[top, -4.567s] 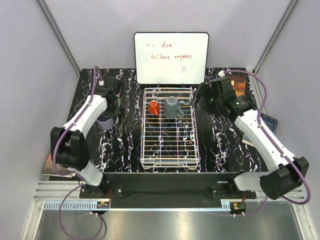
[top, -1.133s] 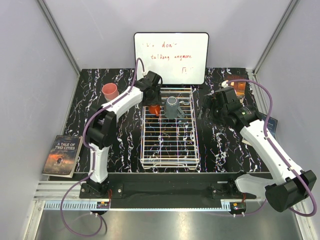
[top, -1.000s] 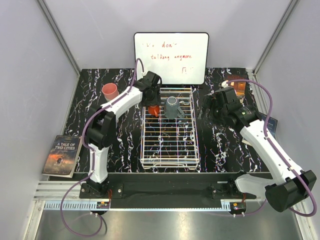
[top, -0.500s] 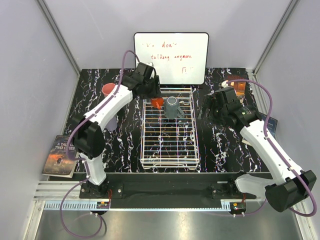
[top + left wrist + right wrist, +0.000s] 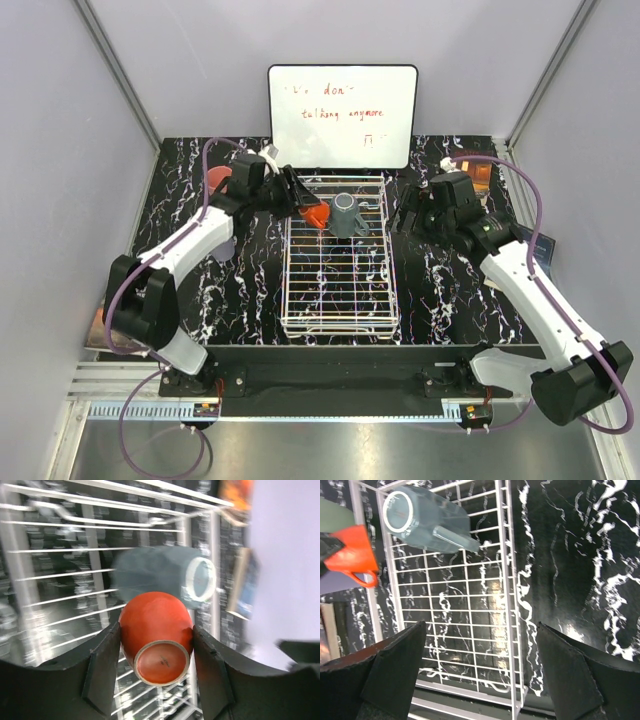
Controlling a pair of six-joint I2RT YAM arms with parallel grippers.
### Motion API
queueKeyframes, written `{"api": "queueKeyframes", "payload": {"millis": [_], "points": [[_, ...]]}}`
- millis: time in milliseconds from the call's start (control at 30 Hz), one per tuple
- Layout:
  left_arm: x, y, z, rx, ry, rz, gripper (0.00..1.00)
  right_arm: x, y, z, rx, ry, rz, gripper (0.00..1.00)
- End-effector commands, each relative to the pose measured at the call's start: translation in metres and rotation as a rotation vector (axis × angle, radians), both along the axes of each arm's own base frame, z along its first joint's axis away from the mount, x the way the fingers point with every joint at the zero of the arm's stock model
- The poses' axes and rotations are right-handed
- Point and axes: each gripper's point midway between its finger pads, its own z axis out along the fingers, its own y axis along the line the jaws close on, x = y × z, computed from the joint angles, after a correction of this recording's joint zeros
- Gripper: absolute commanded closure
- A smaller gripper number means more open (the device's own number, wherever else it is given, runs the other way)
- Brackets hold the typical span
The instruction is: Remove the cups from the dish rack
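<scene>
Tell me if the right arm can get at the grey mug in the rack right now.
Probably yes: the right gripper, jaws open, hangs just beside the dish rack, with nothing between it and the grey mug.

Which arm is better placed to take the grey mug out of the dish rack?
Right. The right tool stands open, empty, beside the dish rack near the grey mug; the left tool holds the orange-red cup.
</scene>
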Motion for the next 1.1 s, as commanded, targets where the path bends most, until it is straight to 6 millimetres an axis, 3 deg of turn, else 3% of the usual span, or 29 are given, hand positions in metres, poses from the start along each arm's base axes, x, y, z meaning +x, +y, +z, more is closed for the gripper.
{"api": "queueKeyframes", "payload": {"millis": [0, 33, 100, 167, 200, 233, 300, 467, 533, 600, 633, 833, 1067], "points": [[-0.017, -0.040, 0.109, -0.347, -0.285, -0.190, 1.00, 0.007, 0.010, 0.031, 0.079, -0.136, 0.039, 0.02], [-0.022, -0.042, 0.105, -0.372, -0.275, -0.203, 1.00, 0.006, 0.015, 0.033, 0.102, -0.140, 0.062, 0.02], [-0.030, -0.047, 0.125, -0.474, -0.321, -0.252, 1.00, 0.007, 0.021, 0.038, 0.129, -0.160, 0.085, 0.02], [-0.041, -0.050, 0.125, -0.563, -0.282, -0.278, 1.00, 0.005, 0.029, 0.041, 0.163, -0.168, 0.122, 0.02], [-0.046, -0.051, 0.143, -0.619, -0.365, -0.310, 1.00, 0.005, 0.031, 0.043, 0.178, -0.171, 0.126, 0.03], [-0.051, -0.050, 0.138, -0.645, -0.359, -0.318, 1.00, 0.002, 0.034, 0.045, 0.197, -0.174, 0.140, 0.03], [-0.065, -0.049, 0.158, -0.746, -0.435, -0.349, 1.00, 0.002, 0.041, 0.050, 0.238, -0.192, 0.157, 0.04], [-0.080, -0.058, 0.150, -0.768, -0.422, -0.374, 1.00, -0.004, 0.052, 0.083, 0.367, -0.315, 0.207, 0.13], [-0.084, -0.060, 0.152, -0.758, -0.428, -0.385, 1.00, -0.010, 0.061, 0.095, 0.438, -0.336, 0.244, 0.30], [-0.088, -0.066, 0.149, -0.735, -0.418, -0.399, 1.00, -0.011, 0.069, 0.103, 0.498, -0.350, 0.266, 0.54], [-0.090, -0.068, 0.153, -0.731, -0.426, -0.410, 1.00, -0.013, 0.073, 0.102, 0.521, -0.338, 0.286, 0.58], [-0.095, -0.077, 0.151, -0.702, -0.416, -0.433, 1.00, -0.015, 0.086, 0.127, 0.604, -0.393, 0.359, 0.49], [-0.097, -0.080, 0.153, -0.699, -0.408, -0.446, 1.00, -0.014, 0.095, 0.125, 0.637, -0.363, 0.399, 0.46]]}}
